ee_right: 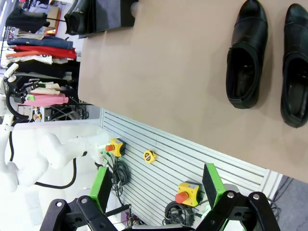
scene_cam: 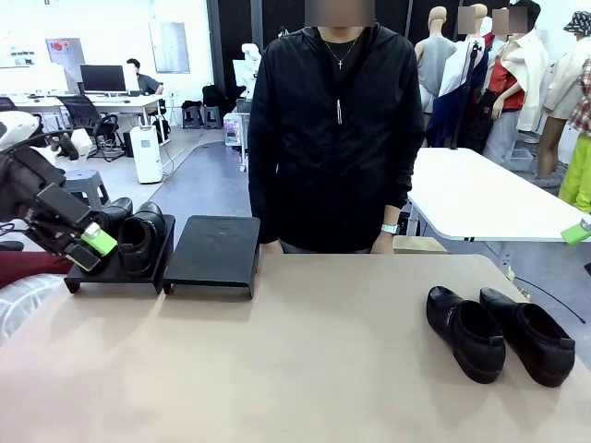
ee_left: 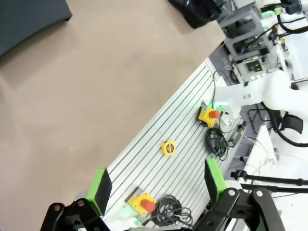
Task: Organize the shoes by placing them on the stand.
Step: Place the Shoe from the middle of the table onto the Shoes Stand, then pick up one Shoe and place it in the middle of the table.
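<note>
Shoes [scene_cam: 466, 334]: 2 on stand [scene_cam: 214, 251], 2 off

Bright, even ceiling light fills the room. In the front view the table [scene_cam: 323, 388] is evenly lit. The shoes [scene_cam: 466, 334] at 4 o'clock throw only short, soft shadows, and their glossy leather catches small white highlights. The matte stand [scene_cam: 212, 249] at 8 o'clock goes nearly featureless black. The left hand [scene_cam: 90, 247] at 9 o'clock looks slightly soft, and the far wall [scene_cam: 102, 23] at 11 o'clock washes out pale. Both wrist views bend straight lines toward the edges. The right hand [ee_right: 156, 185] at 6 o'clock is a touch blurred in its own view. In the left wrist view, the white arm [ee_left: 260, 91] at 3 o'clock glares.
</note>
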